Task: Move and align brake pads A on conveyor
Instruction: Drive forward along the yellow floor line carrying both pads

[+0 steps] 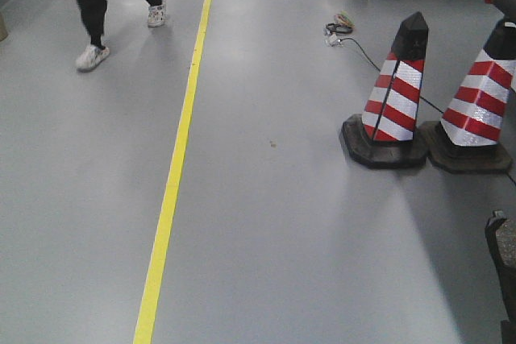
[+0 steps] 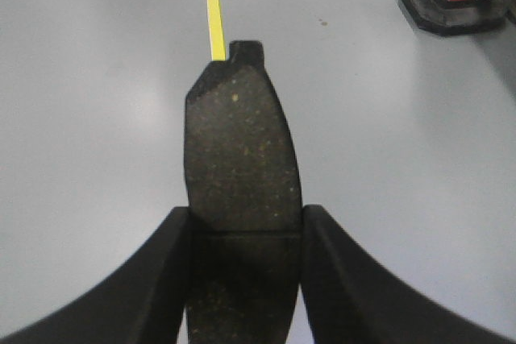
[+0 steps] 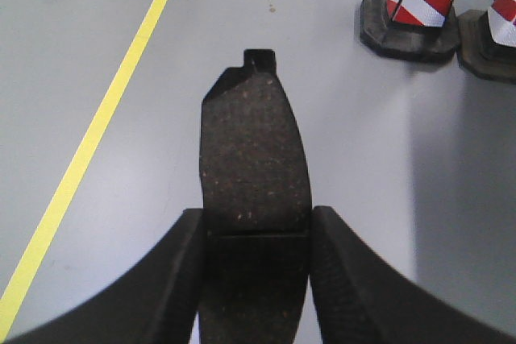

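Your left gripper (image 2: 246, 235) pinches one brake pad (image 2: 240, 151) and your right gripper (image 3: 258, 235) a second brake pad (image 3: 254, 147), each by its side edges, above the floor (image 2: 403, 159); no conveyor shows. Expect stiff, dense, gritty pads; grip nearer mid-length to limit pivoting.

L gripper (image 2: 246, 217) & R gripper (image 3: 258, 217): matte blk fingers (image 2: 121, 279), wide at base, curving in to narrower tips.
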